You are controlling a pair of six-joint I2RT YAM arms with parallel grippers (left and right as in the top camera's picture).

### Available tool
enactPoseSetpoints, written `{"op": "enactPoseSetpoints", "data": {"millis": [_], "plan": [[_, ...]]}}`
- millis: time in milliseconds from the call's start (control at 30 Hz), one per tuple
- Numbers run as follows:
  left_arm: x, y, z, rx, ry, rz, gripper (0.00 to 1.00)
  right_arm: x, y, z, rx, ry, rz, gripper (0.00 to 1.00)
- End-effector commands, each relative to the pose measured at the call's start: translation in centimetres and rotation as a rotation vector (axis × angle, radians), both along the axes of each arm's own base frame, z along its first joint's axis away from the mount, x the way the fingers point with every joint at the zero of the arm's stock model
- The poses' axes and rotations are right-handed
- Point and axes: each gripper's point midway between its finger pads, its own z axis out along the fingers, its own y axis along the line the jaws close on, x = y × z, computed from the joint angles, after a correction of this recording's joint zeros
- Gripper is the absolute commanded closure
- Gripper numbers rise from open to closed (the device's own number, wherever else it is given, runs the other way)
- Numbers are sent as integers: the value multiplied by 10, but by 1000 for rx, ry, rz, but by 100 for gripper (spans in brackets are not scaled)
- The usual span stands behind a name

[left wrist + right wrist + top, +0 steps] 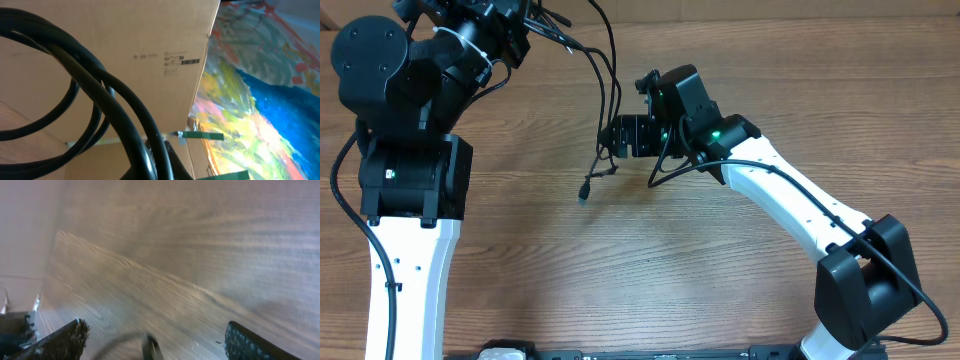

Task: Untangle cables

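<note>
Hanging from the clenched left gripper (525, 25), the cables (611, 90) run as several loose strands toward the right gripper (610, 137), their long axis crossing the mouth of its jaws. Those jaws stand wide and released, grasping nothing. In the right wrist view one of the cables shows blurred between the fingers (60, 341). Just beyond the fingertips, the plug (585, 190) points away from both grippers, over the table (720, 280).

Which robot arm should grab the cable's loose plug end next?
The right. Its end effector is open and sits right beside the cables, with the plug nearby. The left end effector is shut, seemingly holding the cables up.
</note>
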Motion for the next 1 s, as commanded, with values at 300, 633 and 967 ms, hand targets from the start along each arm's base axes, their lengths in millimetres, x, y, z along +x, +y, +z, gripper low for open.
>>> {"op": "enactPoseSetpoints", "data": {"millis": [300,633,967], "plan": [[-14,3,25,-23,-61,20,96,-55,-12,-29,-87,214,121,1],[-15,4,28,-25,-76,21,96,-118,6,-19,-9,175,539,0],[-13,5,27,-25,-73,27,96,-196,31,-10,63,132,899,0]]}}
